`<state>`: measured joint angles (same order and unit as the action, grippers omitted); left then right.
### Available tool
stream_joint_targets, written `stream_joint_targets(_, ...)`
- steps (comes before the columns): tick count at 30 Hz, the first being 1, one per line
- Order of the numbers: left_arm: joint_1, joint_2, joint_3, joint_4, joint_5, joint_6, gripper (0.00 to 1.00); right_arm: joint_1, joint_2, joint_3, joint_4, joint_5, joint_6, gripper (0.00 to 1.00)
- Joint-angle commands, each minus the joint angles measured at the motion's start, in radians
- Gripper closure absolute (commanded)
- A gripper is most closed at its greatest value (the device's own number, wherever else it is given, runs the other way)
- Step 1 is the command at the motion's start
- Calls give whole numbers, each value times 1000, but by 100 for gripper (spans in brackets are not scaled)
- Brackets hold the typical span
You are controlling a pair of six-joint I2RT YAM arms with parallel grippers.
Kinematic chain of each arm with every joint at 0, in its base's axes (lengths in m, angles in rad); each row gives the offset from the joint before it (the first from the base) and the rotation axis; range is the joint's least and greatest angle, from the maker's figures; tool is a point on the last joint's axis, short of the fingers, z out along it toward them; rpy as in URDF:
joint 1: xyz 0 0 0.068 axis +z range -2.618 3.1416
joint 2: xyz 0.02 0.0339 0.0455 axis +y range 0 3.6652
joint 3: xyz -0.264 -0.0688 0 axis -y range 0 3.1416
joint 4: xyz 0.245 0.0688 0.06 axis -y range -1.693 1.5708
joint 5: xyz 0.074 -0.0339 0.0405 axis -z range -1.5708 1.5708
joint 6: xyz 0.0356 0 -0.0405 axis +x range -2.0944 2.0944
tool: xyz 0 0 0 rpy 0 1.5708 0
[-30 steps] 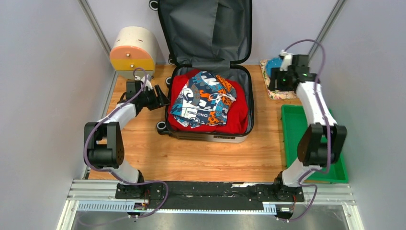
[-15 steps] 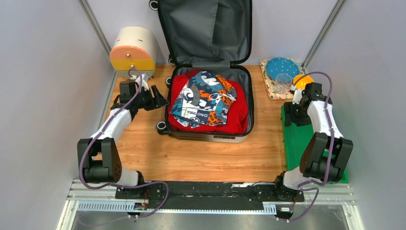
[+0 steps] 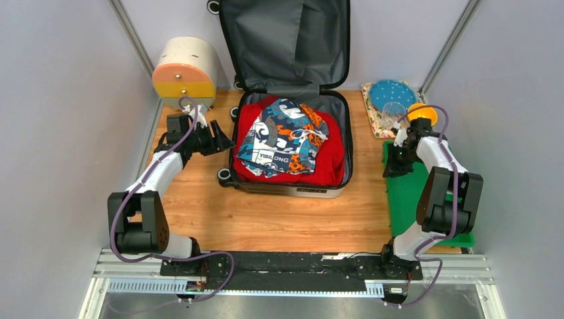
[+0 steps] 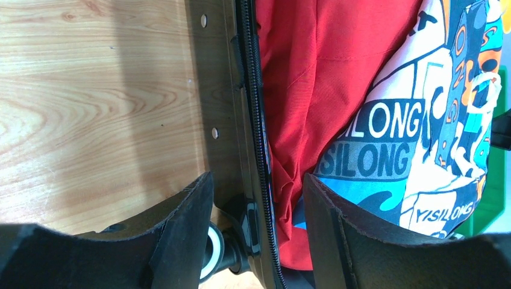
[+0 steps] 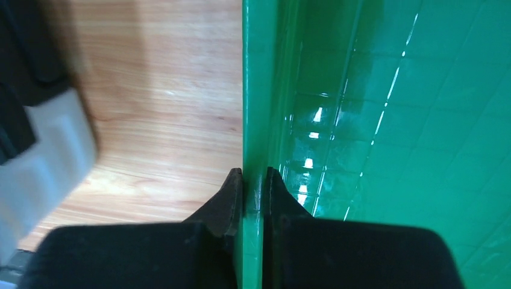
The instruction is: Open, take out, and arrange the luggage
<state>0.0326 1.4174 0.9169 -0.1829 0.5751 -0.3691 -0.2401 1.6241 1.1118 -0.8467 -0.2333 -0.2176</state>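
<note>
The luggage (image 3: pixel 286 46) lies open at the back centre, its grey-lined lid standing up against the wall. Its lower half holds a red cloth (image 3: pixel 332 156) with a patterned cloth (image 3: pixel 282 136) on top. My left gripper (image 3: pixel 223 139) is open at the luggage's left side. In the left wrist view its gripper (image 4: pixel 258 205) straddles the zip rim (image 4: pixel 256 90) near a wheel (image 4: pixel 211 253), with the red cloth (image 4: pixel 313 72) inside. My right gripper (image 5: pixel 253 180) is shut on the left rim of the green tray (image 5: pixel 391 120), far right of the luggage.
A round cream box (image 3: pixel 185 70) with orange and yellow drawers stands back left. A patterned mat with a blue plate (image 3: pixel 391 92), a glass and an orange bowl (image 3: pixel 422 113) sits back right. The green tray (image 3: pixel 412 199) lies along the right wall. Grey walls close in both sides.
My right arm swung back from the plate to the green tray and its jaws closed on the tray's left rim; the tray sits slightly further left. The left arm shifted only slightly.
</note>
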Motion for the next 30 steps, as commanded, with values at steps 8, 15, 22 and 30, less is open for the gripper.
stream_joint_targets(8,0,-17,22,-56,23,51,35,165,-21,-41,261,-248,422,93)
stream_joint_targets(15,0,-23,54,-87,92,119,30,190,-16,20,281,-258,403,73)
stream_joint_targets(22,-2,-21,148,-125,316,320,23,188,-73,56,207,-310,331,49)
stream_joint_targets(30,-158,-49,253,-401,394,993,23,182,-201,66,147,-320,279,43)
